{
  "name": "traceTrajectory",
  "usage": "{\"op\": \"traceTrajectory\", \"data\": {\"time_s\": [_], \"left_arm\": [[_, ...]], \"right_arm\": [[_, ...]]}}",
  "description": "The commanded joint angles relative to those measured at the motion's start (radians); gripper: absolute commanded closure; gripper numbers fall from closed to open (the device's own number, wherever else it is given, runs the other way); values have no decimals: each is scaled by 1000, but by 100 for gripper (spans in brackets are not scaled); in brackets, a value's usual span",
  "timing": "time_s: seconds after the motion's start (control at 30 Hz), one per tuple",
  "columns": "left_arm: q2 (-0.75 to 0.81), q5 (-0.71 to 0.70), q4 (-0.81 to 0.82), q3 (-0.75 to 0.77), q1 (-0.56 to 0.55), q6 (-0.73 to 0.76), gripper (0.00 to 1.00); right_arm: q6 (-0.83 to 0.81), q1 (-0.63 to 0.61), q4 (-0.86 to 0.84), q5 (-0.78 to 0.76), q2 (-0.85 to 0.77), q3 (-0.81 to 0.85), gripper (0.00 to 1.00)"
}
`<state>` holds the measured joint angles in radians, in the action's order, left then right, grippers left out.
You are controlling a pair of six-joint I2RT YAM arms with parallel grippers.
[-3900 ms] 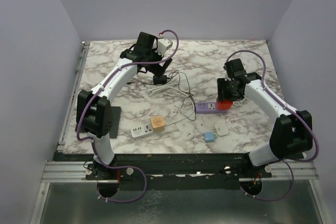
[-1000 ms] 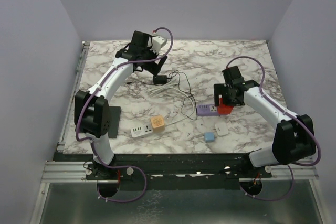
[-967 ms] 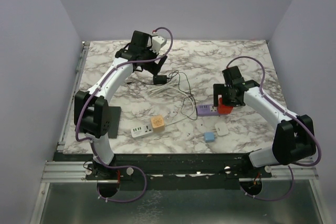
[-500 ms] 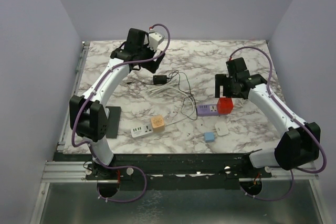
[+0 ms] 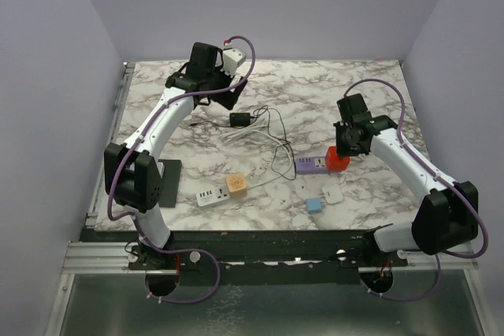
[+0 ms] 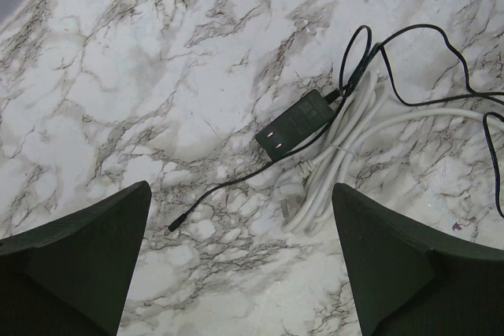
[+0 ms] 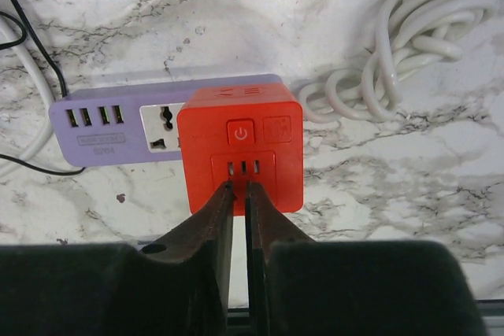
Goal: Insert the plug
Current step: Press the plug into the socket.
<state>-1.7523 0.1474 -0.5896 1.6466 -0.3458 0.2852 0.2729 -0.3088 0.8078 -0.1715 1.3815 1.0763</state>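
Claw (image 7: pixel 239 185) of the right arm angles down, narrow, fingers nearly together, tips against the red plug (image 7: pixel 240 127). The plug sits on the right end of the purple strip (image 7: pixel 110 127), which lies crosswise on the counter (image 7: pixel 394 182); the plug's button bears a power symbol. Left claw (image 6: pixel 240 190) hangs wide above a black adapter (image 6: pixel 295 122).

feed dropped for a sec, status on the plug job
Left hand open, empty, over black adapter. Right hand shut, tips at red cube adapter. Cube sits on purple power strip. Nothing blocking it.
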Motion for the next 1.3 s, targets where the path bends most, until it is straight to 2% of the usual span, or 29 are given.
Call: {"op": "traceTrajectory", "data": {"time_s": [0.0,0.13,0.17,0.63,0.9,1.0,1.1,1.17,1.27], "left_arm": [[31,-15,5,0,8,3,1],[27,-10,5,2,9,1,1],[27,-9,5,3,10,1,1],[39,46,5,27,9,2,1],[41,37,5,-11,9,28,1],[40,33,-9,-23,9,41,1],[42,47,-16,-44,8,61,1],[34,39,-20,-54,8,67,2],[13,18,-55,-39,8,52,5]], "right_arm": [[19,-6,27,-16,-15,-27,86],[39,-5,30,-34,18,-39,99],[44,-5,30,-29,28,-41,99],[98,-6,82,47,110,-39,99],[135,-5,71,62,-10,-4,99],[136,-5,44,75,-61,23,87],[130,-6,20,83,-85,77,82],[123,-6,-3,100,-92,118,70],[108,-4,-66,160,-86,177,58]]}}
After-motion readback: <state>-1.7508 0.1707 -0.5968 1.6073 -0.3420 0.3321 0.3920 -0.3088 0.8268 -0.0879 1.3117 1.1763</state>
